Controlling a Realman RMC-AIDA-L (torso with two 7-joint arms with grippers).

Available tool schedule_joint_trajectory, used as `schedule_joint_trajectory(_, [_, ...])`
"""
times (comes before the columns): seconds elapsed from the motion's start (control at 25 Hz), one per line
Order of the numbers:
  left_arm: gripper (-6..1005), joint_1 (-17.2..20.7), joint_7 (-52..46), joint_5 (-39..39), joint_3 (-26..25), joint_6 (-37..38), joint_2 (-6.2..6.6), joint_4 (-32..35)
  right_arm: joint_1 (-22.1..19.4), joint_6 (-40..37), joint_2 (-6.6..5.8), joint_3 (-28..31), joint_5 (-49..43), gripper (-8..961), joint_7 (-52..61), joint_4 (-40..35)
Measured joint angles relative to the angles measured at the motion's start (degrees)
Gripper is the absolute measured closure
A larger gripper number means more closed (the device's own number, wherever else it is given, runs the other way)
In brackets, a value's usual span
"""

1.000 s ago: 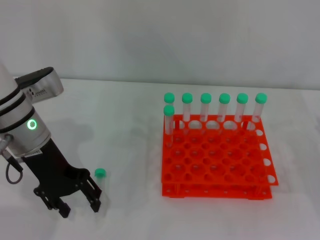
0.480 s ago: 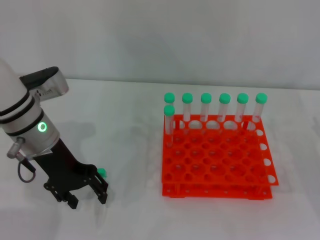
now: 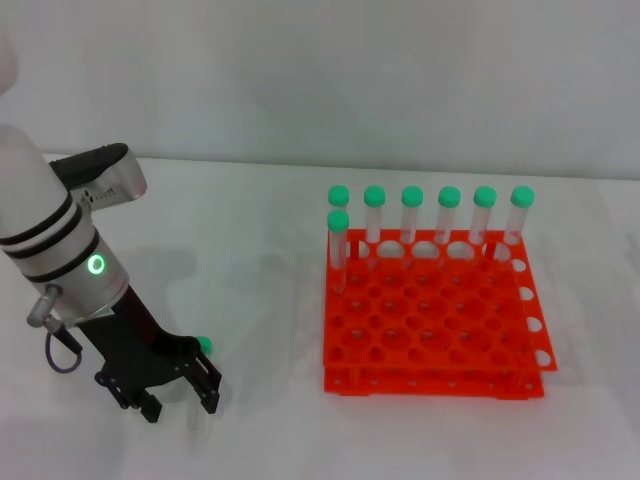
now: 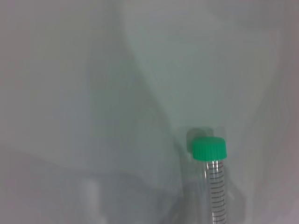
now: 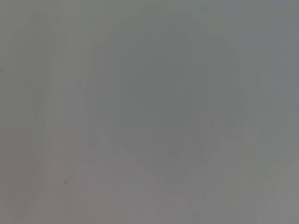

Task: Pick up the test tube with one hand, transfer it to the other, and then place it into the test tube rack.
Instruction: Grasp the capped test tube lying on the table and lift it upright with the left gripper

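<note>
Since the earlier frames, the left arm has moved toward the right and a little away from the robot, and its green ring light now sits lower in the head view, and the left tool (image 3: 178, 396) has come over the loose test tube (image 3: 204, 346). Its black fingers (image 3: 209, 393) stand apart, moderately open, pointing down at the white table (image 3: 260, 300), and they hold nothing; I cannot tell if they touch the tube. Of this tube the head view shows the green cap, just behind the tool, and part of the clear body, faintly, by the fingertips. The left wrist view shows the same tube (image 4: 214, 179) lying flat on the table, with its green cap and thin black marks on the clear body. Farther to the right stands the test tube rack (image 3: 432, 320), well apart from the tool. Seven other tubes (image 3: 448, 215) stand upright in it, six along the far row and one in the next row at the left end. The right tool is not seen in any view.
</note>
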Motion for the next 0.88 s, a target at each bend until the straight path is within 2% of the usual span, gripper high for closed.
schedule_joint_trajectory(0.56, [278,-0.06,0.46,0.13,0.21,-2.69,-1.00,-1.47,0.04,0.05,0.00,0.00,0.05,83,0.00,0.03])
schedule_joint_trajectory(0.88, [390,0.23,0.48,0.18,0.24,-3.11,-1.17,-1.45,0.00,0.03,0.00,0.00,0.03,83,0.00,0.04])
